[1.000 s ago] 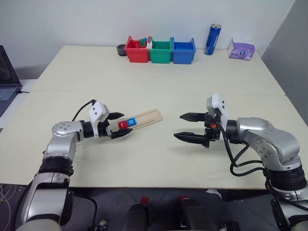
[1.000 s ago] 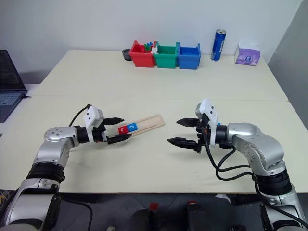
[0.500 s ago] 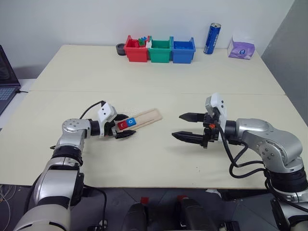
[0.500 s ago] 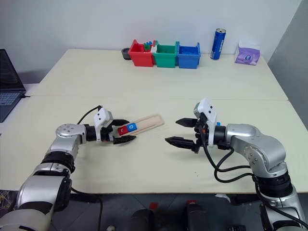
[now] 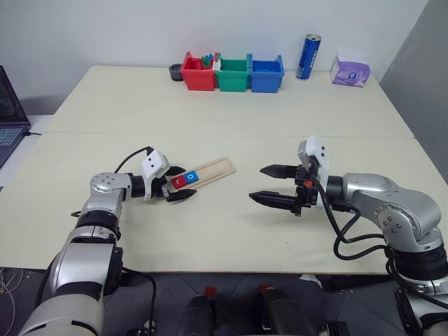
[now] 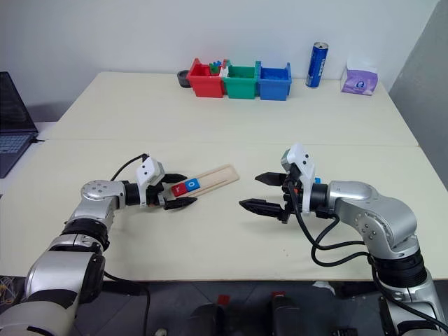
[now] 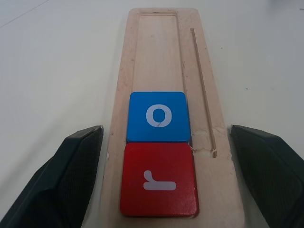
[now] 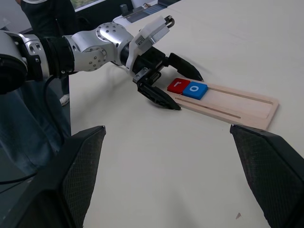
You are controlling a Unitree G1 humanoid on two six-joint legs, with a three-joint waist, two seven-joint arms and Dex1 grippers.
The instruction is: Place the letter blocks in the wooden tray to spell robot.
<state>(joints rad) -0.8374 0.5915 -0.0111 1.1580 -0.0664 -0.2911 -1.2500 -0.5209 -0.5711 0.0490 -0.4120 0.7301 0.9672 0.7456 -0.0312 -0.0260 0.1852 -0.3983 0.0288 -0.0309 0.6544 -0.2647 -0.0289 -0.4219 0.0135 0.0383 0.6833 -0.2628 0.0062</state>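
The wooden tray (image 5: 220, 167) lies at an angle on the table, left of centre. A red letter block "r" (image 7: 159, 179) sits at its near end, and a blue letter block "o" (image 7: 158, 116) touches it in the groove. The remainder of the groove (image 7: 156, 52) is bare. My left gripper (image 5: 180, 183) is open, with one finger (image 7: 80, 161) on each side of the tray's end and a gap between each finger and the wood. My right gripper (image 5: 258, 183) is open and empty above the table, right of the tray and pointing at it.
Red (image 5: 199, 72), green (image 5: 233, 73) and blue (image 5: 267, 75) bins stand in a row at the table's far edge, with a small black round thing (image 5: 176, 71) beside the red one. A blue can (image 5: 309, 57) and a purple tissue pack (image 5: 351, 72) stand further right. A laptop (image 5: 10, 105) is at the left.
My left elbow has swung in toward the body, while its fingers have stayed astride the tray's end. The right arm has kept still, and the tiles have not moved.
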